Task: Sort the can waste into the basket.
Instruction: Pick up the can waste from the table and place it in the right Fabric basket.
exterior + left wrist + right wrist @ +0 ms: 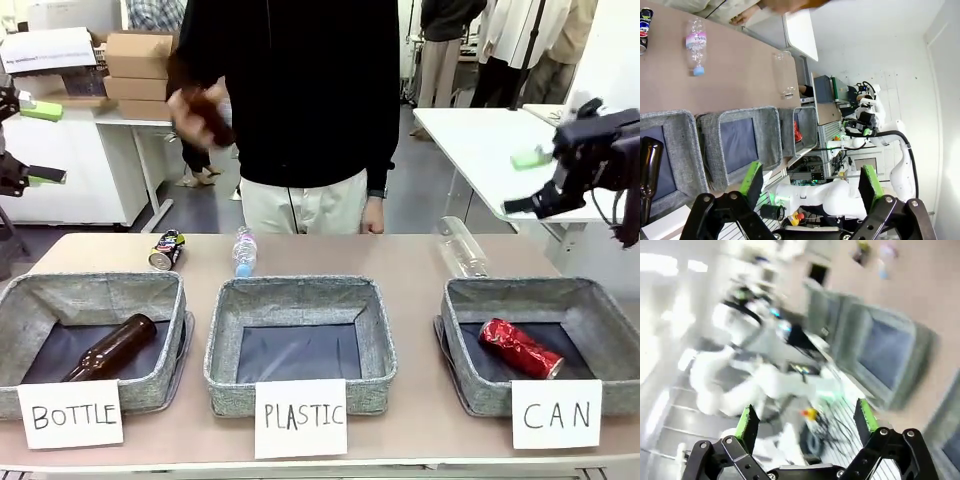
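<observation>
- Left gripper (42, 145) held high at the table's left edge, fingers spread, nothing between them.
- Right gripper (527, 182) raised above and behind the CAN basket (520, 290), jaws apart, empty; its wrist view is blurred.
- Red can (520, 347) lies inside the CAN basket.
- Black can (167, 249) lies on the table behind the BOTTLE basket (95, 285), near a small plastic bottle (245, 250).
- Clear bottle (462, 247) lies just behind the CAN basket.
- Person's hand (200, 110), blurred, at chest height, gripping something brown.
</observation>
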Motion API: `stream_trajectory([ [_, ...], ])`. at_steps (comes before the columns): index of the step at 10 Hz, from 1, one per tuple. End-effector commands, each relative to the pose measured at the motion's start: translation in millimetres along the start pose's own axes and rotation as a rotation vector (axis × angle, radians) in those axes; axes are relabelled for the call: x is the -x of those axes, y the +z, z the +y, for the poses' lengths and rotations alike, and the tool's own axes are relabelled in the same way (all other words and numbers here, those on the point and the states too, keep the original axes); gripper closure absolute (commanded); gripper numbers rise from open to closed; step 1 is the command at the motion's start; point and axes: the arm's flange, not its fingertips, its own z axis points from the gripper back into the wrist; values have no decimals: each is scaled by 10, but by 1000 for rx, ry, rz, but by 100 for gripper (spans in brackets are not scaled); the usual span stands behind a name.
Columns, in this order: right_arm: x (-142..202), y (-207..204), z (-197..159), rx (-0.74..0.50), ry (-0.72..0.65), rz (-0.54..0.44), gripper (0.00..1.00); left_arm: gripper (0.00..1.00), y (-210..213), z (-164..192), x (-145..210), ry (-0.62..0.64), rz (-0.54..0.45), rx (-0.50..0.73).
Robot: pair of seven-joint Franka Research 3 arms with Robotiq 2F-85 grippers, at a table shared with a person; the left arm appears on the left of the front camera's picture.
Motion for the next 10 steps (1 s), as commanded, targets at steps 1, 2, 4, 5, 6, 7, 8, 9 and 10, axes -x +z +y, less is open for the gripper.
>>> stream_trajectory([
  [1, -26, -81, 16, 129, 4, 109, 0, 0, -16, 6, -2, -21, -4, 23],
  [2, -26, -81, 16, 129, 4, 109, 0, 0, -16, 6, -2, -21, -4, 23],
  [4, -26, -81, 16, 129, 4, 109, 0, 0, -16, 6, -2, -21, -4, 23],
  [5, -26, -81, 16, 129, 4, 109, 0, 0, -16, 6, -2, -21, -4, 23],
  [6, -26, -81, 16, 129, 4, 109, 0, 0, -16, 6, -2, -21, -4, 23],
  [7, -26, -81, 16, 129, 4, 109, 0, 0, -16, 6, -2, -21, -4, 23],
  [8, -26, -81, 16, 129, 4, 109, 0, 0, -16, 6, -2, -21, -4, 23],
  [9, -26, -81, 16, 129, 4, 109, 0, 0, -16, 6, -2, -21, -4, 23],
  [10, -26, -81, 16, 129, 4, 109, 0, 0, -16, 6, -2, -21, -4, 23],
])
